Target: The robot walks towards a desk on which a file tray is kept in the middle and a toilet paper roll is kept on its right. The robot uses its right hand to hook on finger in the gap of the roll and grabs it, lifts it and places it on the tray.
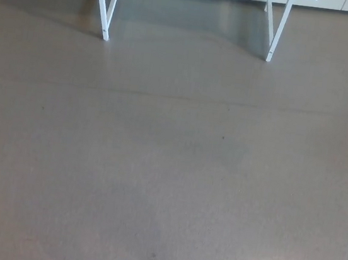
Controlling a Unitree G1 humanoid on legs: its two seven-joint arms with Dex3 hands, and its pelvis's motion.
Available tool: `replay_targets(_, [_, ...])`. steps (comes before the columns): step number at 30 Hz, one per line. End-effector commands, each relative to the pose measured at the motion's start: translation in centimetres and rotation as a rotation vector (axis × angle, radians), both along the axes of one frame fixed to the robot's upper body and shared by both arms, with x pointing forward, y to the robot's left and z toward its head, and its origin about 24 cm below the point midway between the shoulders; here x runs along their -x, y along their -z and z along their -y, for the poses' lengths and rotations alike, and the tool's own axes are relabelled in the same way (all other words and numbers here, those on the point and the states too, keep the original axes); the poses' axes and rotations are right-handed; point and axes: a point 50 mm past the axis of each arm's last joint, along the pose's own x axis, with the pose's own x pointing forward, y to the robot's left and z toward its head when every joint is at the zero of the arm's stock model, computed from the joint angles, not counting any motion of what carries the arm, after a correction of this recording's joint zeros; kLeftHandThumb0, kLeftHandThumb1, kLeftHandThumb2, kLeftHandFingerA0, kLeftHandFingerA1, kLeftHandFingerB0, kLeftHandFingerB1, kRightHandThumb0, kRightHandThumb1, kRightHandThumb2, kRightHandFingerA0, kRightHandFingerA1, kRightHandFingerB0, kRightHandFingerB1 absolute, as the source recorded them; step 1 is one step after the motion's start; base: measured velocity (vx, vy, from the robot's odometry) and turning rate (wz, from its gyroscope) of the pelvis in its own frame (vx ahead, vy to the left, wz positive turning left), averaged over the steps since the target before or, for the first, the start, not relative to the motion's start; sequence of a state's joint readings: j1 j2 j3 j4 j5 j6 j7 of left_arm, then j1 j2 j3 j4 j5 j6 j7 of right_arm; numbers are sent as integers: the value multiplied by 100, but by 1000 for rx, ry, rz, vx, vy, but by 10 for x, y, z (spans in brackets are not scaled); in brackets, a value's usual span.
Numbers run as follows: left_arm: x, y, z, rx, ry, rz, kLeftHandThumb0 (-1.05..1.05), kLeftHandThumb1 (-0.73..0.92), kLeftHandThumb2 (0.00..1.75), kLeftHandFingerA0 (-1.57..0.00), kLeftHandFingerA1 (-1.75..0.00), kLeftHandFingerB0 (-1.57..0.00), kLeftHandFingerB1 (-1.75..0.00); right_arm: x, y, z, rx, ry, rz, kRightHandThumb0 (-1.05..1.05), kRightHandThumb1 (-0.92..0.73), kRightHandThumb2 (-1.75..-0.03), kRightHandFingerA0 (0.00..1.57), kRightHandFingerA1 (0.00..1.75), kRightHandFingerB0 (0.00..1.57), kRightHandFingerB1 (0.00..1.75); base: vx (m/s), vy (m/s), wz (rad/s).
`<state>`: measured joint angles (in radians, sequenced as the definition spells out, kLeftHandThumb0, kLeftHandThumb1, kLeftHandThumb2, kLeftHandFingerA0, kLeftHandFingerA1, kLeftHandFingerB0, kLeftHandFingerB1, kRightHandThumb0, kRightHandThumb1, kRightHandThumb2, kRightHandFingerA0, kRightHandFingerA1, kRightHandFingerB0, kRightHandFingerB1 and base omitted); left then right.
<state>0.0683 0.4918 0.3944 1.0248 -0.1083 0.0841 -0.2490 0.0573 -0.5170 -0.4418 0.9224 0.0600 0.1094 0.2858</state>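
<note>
A smooth grey-brown floor (169, 167) filled the room, faintly glossy; two pairs of thin white metal desk legs (106, 7) stood at its far edge. No fingers showed.

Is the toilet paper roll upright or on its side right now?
Cannot tell. The head view shows only grey floor and two pairs of white desk legs at the top; the desktop, tray and roll are out of frame.

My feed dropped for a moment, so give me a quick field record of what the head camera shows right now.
view: head camera, looking down at the floor
floor: grey, smooth, fills nearly the whole picture
desk legs: two white legs at the top, one left, one right
desk top: not in view
tray: not in view
paper roll: not in view
left hand: not in view
right hand: not in view
task state: no sign of a grab; desk lies ahead
</note>
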Motion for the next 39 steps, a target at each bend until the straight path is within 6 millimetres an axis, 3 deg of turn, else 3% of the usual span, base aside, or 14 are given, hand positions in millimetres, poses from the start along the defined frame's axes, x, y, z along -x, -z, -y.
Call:
replay_targets(1, [-4,-9,-6,23,6,78,-74,67,96,-31,-55,-19,-46,-2,-9,4,-22,-46,28,-75,-48,-81,7,31,6,17,0,0,0])
replay_targets(2, [-4,-9,-6,23,9,78,-72,84,65,-36,-47,-24,-35,-2,-9,5,-34,-40,23,-69,-46,-84,3,38,0,24,0,0,0])
replay_targets(3, [-4,-9,-6,17,16,75,-73,85,65,-36,-46,-24,-35,-3,-9,6,-47,-16,10,-68,-59,-57,11,35,2,30,38,-32,-17])
replay_targets(7, [-3,-8,-7,32,-11,74,-76,66,95,-30,-53,-20,-46,-2,-10,5,-49,-13,43,-67,-43,-80,8,43,0,28,3,-2,16])
replay_targets(9, [-3,-9,-7,22,10,79,-73,84,65,-35,-46,-26,-36,-2,-10,5,-18,-56,-11,-70,-62,-59,13,34,0,29,-14,0,17])
replay_targets(11, [-5,-10,-7,29,-4,85,-74,66,96,-30,-54,-21,-46,-2,-8,5,-27,-30,13,-70,-46,-83,8,41,0,27,-3,1,-5])
replay_targets(12, [-6,-10,-7,30,-7,82,-74,66,95,-30,-54,-21,-46,-2,-8,5,-20,-29,12,-68,-60,-58,12,35,2,29,0,0,0])
replay_targets(17, [-5,-10,-8,26,7,82,-74,83,65,-36,-46,-25,-35,-2,-7,5,-55,-10,29,-69,-45,-82,9,39,0,25,92,193,-12])
replay_targets(18, [-5,-10,-8,24,10,79,-77,66,96,-30,-54,-20,-46,-2,-7,5,-57,-1,32,-69,-45,-79,7,39,2,28,229,514,-49])
replay_targets(21, [-5,-10,-8,33,-10,81,-75,65,95,-30,-53,-21,-46,-2,-5,6,-65,25,35,-68,-43,-80,9,42,0,29,196,363,-9])
replay_targets(22, [-5,-10,-8,25,5,74,-73,83,65,-36,-45,-25,-35,-2,-6,5,-63,19,39,-63,-57,-60,10,36,5,24,171,175,5])
replay_targets(24, [-5,-11,-7,27,5,79,-75,66,95,-30,-53,-20,-46,-2,-7,5,-50,-23,25,-66,-45,-83,6,38,0,27,180,86,2])
replay_targets(25, [-5,-11,-7,30,1,85,-75,66,96,-31,-56,-20,-47,-2,-7,6,-57,-15,23,-65,-58,-59,9,33,3,24,200,13,4])
replay_targets(39, [-5,-10,-9,31,12,75,-75,66,96,-30,-54,-19,-46,-3,-8,6,-32,-27,1,-64,-59,-58,11,33,1,28,211,-176,6])
